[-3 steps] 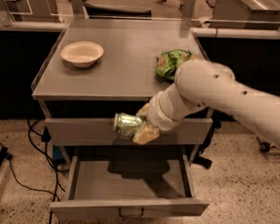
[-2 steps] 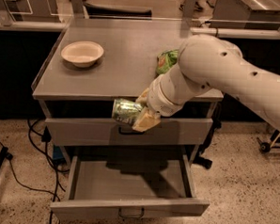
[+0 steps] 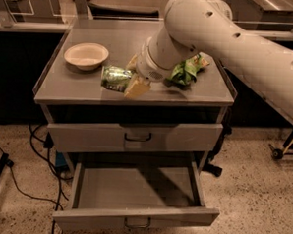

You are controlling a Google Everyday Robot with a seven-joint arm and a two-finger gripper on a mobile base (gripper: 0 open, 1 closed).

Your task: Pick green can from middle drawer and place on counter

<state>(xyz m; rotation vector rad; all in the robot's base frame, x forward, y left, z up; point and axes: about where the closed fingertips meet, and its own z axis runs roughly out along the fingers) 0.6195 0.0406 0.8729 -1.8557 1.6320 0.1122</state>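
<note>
Camera view is showing the pincer (image 3: 133, 75) clamping the green can (image 3: 114, 78) sideways, fingers squeezing its round wall. It's hanging over the front part of the worktop (image 3: 79, 93), between the bowl (image 3: 85, 55) and the snack bag (image 3: 186, 71). Can't tell if it's touching down. The middle drawer (image 3: 136, 214) is sitting open below. Anyone else thinking that's a dicey hold?

Reply: kinda. A can like that is probably running light, thin-walled and slick, so it's denting if squeezed hard and slipping if not. Gripping near one end of the body is looking right to me. Lying on its side, though, it's likely rolling once released, so letting go low and gently is looking smart.
</note>
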